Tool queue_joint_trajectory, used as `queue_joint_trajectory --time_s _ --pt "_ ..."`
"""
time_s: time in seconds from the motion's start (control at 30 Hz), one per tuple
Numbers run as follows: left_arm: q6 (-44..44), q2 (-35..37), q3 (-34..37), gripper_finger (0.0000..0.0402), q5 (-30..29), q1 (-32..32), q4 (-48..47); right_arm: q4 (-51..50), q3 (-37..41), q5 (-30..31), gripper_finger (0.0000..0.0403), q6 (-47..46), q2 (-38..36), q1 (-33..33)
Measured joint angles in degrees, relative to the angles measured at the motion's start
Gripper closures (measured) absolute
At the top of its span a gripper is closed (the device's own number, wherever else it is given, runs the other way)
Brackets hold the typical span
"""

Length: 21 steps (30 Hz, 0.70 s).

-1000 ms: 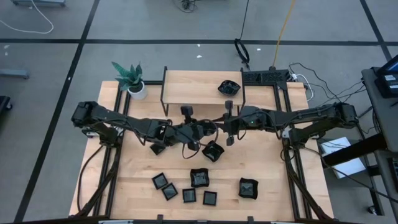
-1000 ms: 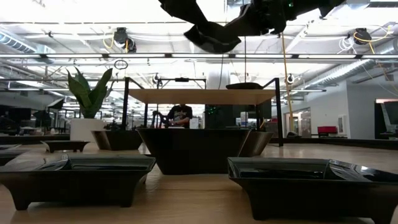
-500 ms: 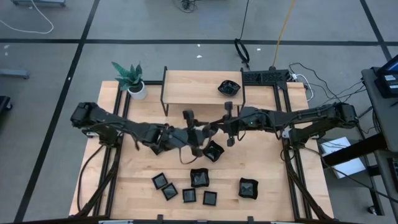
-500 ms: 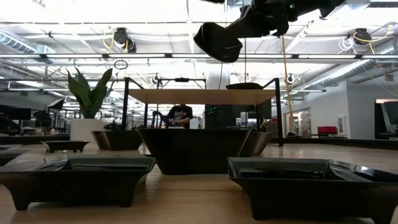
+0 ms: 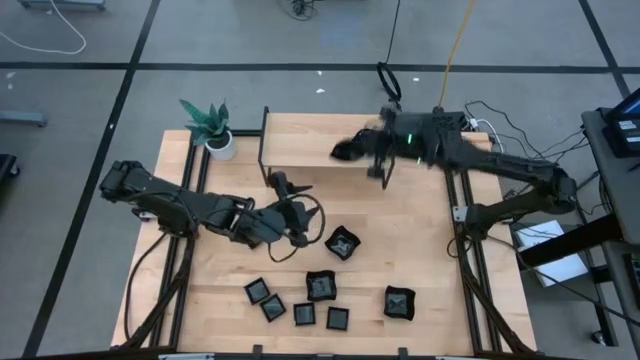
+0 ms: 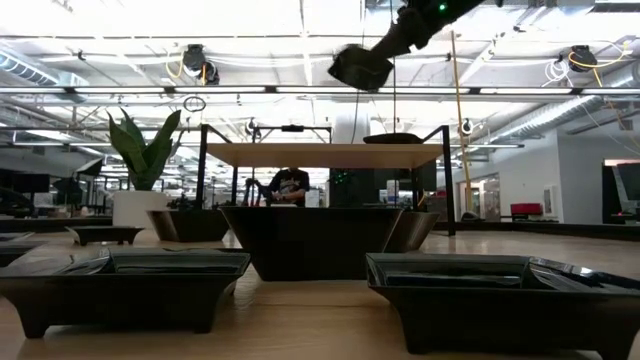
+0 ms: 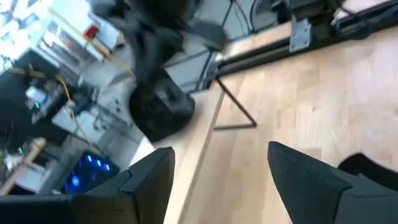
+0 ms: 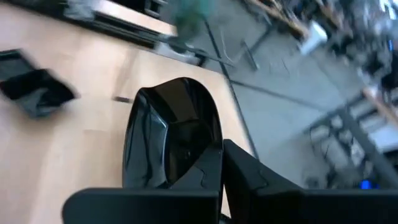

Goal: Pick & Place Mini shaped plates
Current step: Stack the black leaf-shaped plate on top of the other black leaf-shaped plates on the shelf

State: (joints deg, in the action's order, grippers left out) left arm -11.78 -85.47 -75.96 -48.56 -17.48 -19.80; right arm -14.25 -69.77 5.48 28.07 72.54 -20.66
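A: How is the right gripper (image 8: pixel 217 163) shown?

B: It is shown pressed shut on the rim of one mini shaped plate (image 8: pixel 163 134), which is held in the air above the raised shelf (image 5: pixel 300 150) at the worktop's (image 5: pixel 420 230) far edge.

A: And the left gripper (image 7: pixel 221 155)?

B: It is shown spread and empty over the middle of the worktop.

A: How much is judged done?

B: One plate on the shelf (image 6: pixel 392 138) is seen, near the shelf's right end. The carried plate is not yet set down. Seven loose plates (image 5: pixel 321 286) are counted toward the worktop's near edge, so most of the task is judged to be left.
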Motion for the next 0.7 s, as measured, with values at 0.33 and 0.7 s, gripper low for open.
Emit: queue_joint_trajectory --time_s 0.33,0.7 --pt "8.6 0.4 0.0 0.0174 0.2 4.1 -10.3 -16.1 -11.0 -27.8 0.0403 -9.3 8.9 -25.9" --pt "9.6 0.4 0.0 0.0178 0.7 6.1 -10.5 -22.0 -11.1 -31.0 0.0403 -7.9 14.5 -28.4"
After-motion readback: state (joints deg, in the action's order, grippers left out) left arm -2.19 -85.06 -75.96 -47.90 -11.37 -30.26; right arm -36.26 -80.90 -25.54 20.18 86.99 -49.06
